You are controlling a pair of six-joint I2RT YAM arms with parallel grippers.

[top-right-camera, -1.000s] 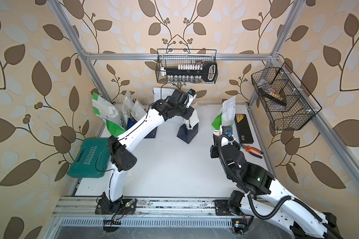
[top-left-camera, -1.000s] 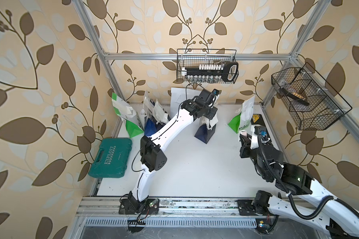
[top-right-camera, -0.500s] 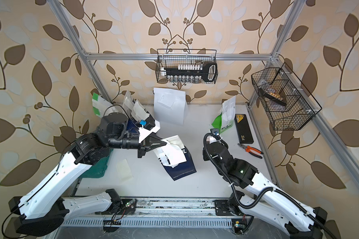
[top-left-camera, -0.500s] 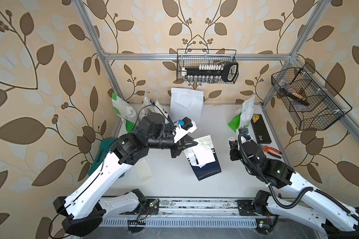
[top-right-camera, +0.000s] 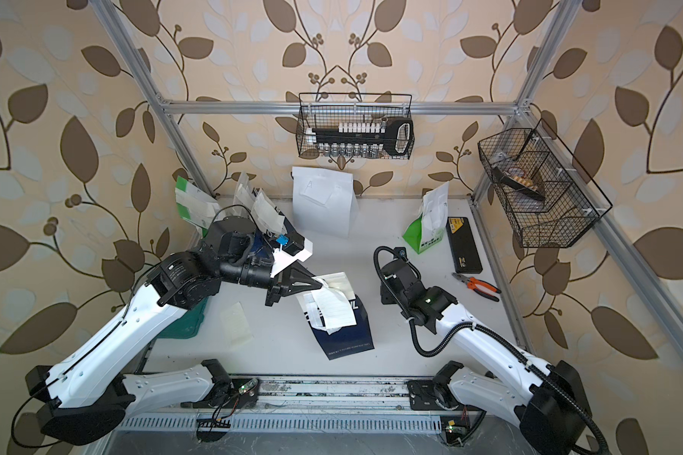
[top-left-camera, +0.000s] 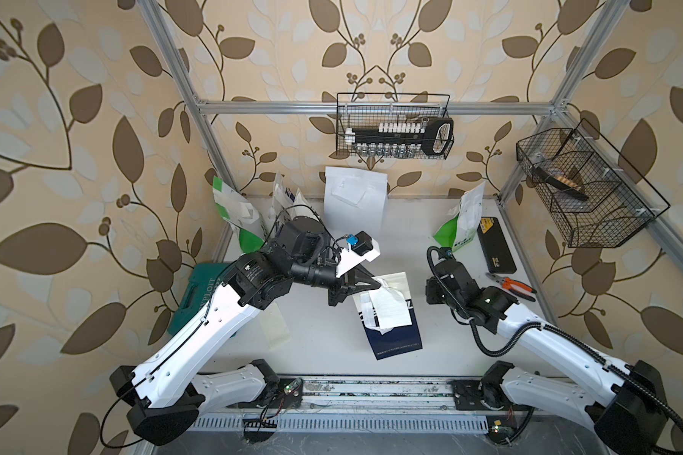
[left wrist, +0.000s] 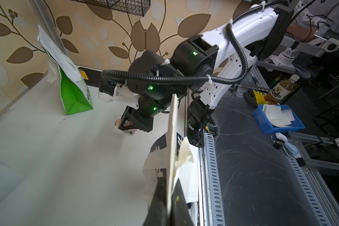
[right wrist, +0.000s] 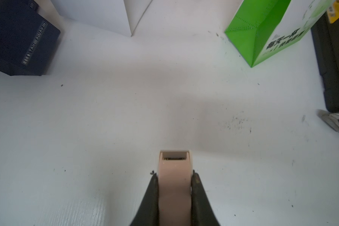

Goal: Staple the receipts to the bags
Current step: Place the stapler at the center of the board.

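**Stapling station: navy bag gripped, stapler standing off**

Left gripper [top-left-camera: 374, 284] is pinched shut on the top edge of the navy bag [top-left-camera: 395, 338]. The bag lies at frame centre in both top views with a receipt [top-left-camera: 387, 309] across its face. Right gripper [right wrist: 174, 177] is clamped around the beige stapler [right wrist: 174, 162], centre right, well apart from the bag.

Advised: keep slip and bag edge overlapped, feed both fully into the stapler mouth, squeeze squarely.

Count:
- 2 green-and-white bags [top-left-camera: 464, 222]
- 1 plain white bag [top-left-camera: 351, 208]
- 1 navy bag in hand
- apparently 2 further bags [top-right-camera: 267, 214], half hidden upper left
- 1 loose receipt [top-left-camera: 275, 329]
- 1 stapler
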